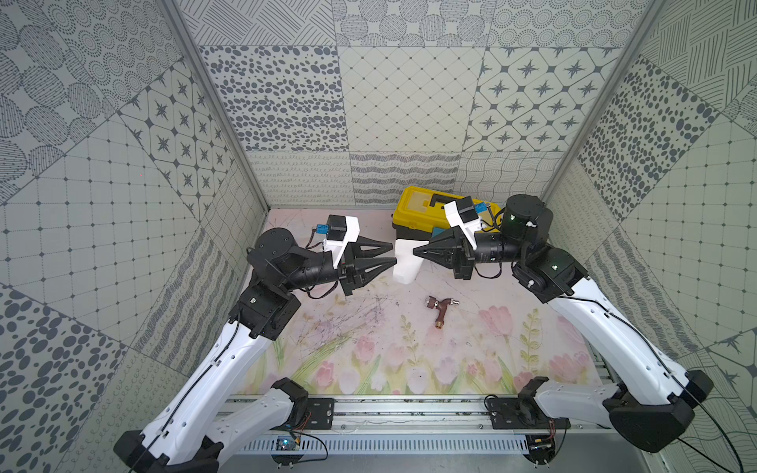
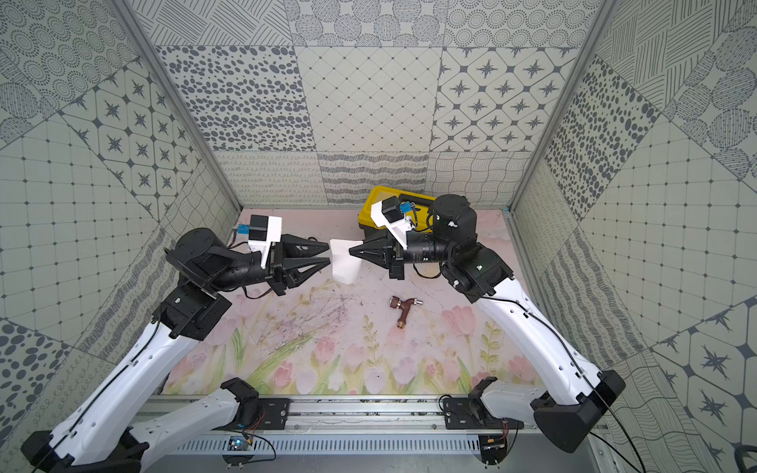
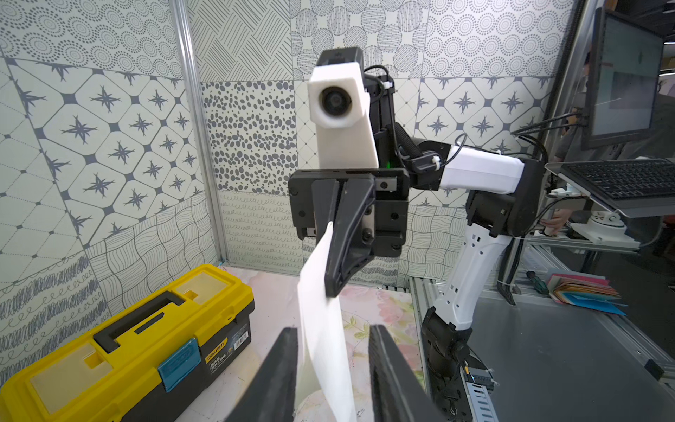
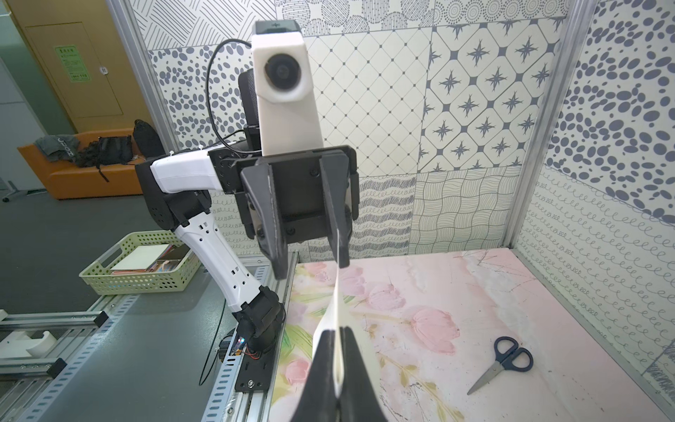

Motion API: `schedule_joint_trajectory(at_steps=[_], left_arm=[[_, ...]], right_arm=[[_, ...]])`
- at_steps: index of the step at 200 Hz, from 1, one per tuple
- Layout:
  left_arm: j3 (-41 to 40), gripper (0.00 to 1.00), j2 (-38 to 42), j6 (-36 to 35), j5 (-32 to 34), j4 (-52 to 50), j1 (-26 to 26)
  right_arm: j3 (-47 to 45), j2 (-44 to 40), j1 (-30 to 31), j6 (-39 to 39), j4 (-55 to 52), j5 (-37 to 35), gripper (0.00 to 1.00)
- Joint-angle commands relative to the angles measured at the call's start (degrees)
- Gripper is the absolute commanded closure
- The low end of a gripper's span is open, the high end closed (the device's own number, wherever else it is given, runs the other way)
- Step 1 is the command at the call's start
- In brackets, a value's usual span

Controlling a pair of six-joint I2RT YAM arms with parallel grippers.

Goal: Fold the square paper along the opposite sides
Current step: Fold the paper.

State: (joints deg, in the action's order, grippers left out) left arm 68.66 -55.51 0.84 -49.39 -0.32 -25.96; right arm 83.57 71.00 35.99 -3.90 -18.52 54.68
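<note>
The square paper [image 1: 405, 264] [image 2: 345, 264] is a plain white sheet hanging in the air above the floral mat, between the two grippers. My right gripper [image 1: 415, 250] [image 2: 350, 250] [image 4: 338, 331] is shut on one edge of the sheet [image 4: 334, 310]. My left gripper [image 1: 393, 253] [image 2: 329, 253] [image 3: 332, 334] faces it from the opposite side. Its jaws stand apart, and the paper [image 3: 321, 329] passes between them, close to one finger.
A yellow toolbox [image 1: 418, 207] [image 2: 375, 202] [image 3: 128, 347] stands at the back, behind the right gripper. A small brown tap fitting [image 1: 440, 309] [image 2: 403, 309] lies on the mat mid-table. Scissors [image 4: 504, 360] lie on the mat on the left arm's side.
</note>
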Motion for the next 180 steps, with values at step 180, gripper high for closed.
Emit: schedule_joint_trajectory(at_steps=[180], left_arm=[[4.2,0.75,-3.03,-4.97,-13.59,-3.22,2.09]], right_arm=[[1.95,-0.17,-0.03,-1.42,-0.72,10.7,0.95]])
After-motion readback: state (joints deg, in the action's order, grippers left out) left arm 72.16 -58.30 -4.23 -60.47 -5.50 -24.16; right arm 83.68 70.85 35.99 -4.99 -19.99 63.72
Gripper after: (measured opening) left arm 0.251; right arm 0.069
